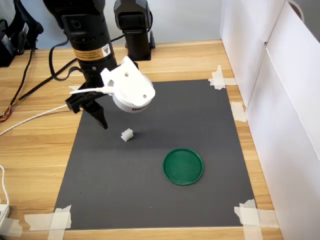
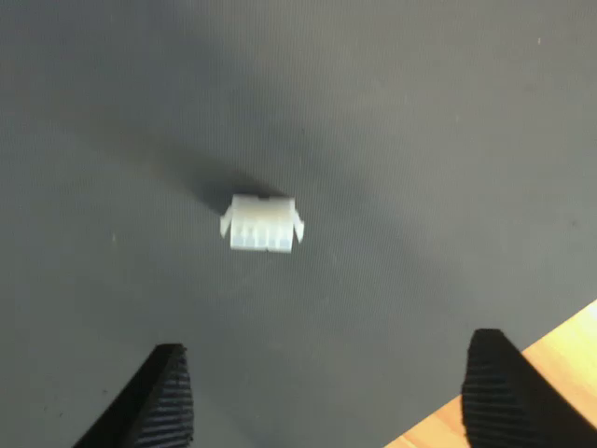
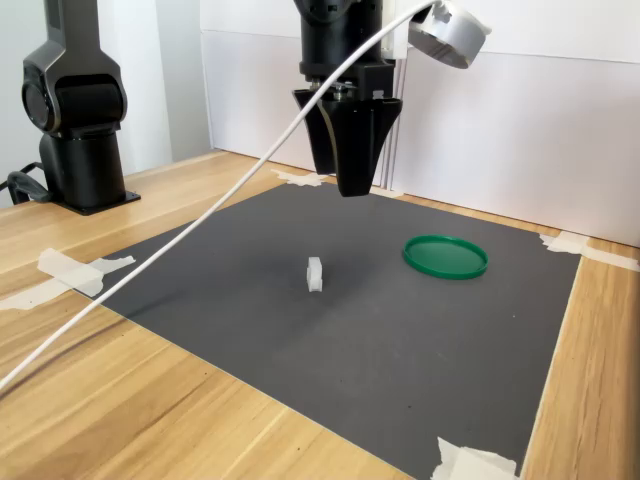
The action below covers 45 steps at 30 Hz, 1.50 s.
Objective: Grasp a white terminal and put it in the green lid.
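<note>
White terminal (image 2: 263,224) lies on the mat, ahead of the spread, empty gripper (image 2: 322,392), its long axis along the line between the fingertips.

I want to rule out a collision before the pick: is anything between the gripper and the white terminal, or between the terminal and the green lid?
Nothing visible. The gripper hangs open above the white terminal, bare mat below. Only mat separates it from the green lid.
</note>
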Motion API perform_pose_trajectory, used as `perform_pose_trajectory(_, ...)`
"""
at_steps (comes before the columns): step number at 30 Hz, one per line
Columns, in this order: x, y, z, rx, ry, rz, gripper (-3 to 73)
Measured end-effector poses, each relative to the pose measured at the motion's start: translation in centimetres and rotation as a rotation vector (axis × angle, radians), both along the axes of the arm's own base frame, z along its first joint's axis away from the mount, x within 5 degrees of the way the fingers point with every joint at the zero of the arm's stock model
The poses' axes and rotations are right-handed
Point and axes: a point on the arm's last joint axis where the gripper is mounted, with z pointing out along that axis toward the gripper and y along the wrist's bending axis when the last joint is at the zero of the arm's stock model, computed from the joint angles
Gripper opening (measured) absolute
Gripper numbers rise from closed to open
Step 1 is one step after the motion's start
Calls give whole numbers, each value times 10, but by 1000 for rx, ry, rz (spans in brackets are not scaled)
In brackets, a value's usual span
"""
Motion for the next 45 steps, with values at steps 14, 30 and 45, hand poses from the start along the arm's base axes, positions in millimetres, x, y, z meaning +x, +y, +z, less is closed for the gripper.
perform_pose_trajectory(14,1,-32,-30,23,56,-34,698)
perform_pose_trajectory(30,14,-31,-84,49,72,-46,698)
perform_pose_trajectory(45,14,-28,-81,76,99,-42,696)
